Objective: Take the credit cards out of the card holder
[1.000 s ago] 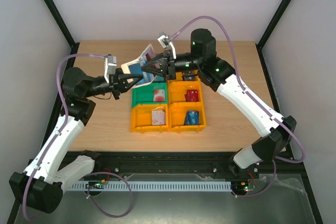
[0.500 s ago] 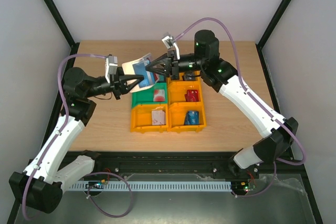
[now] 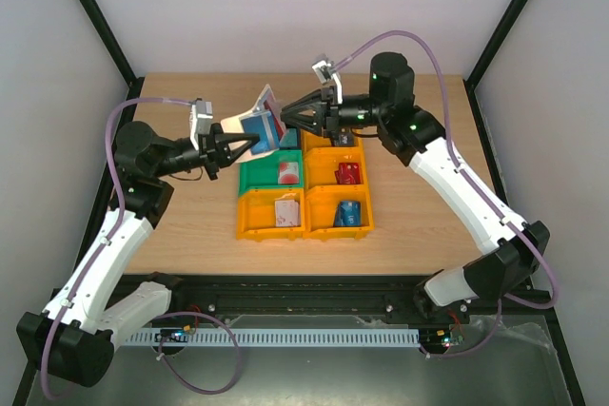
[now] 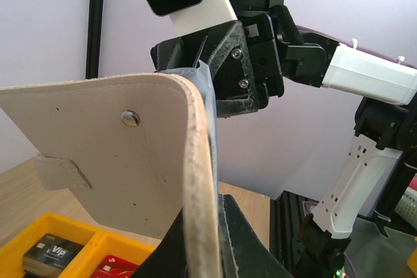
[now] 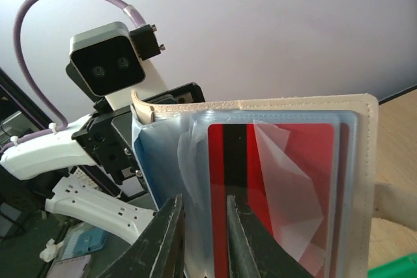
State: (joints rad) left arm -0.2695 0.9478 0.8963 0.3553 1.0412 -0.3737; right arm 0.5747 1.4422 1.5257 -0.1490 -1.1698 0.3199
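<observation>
Right arm shifted rightward since last frame, and card holder [image 3: 259, 125] now tilts more upright. Holder is up in air over far-left bins, well clear of table [image 3: 181, 225]. Left gripper [image 3: 243, 146] is clamped on holder's lower edge, flap side toward its wrist cam. Right gripper [image 3: 284, 119] is at holder's open face with fingers narrowly apart and nothing pinched. Red card [image 5: 280, 180] sits in holder's clear sleeve. Loose cards [image 3: 286, 211] lie in green bin [image 3: 255, 176] and orange bins [image 3: 319, 225].
</observation>
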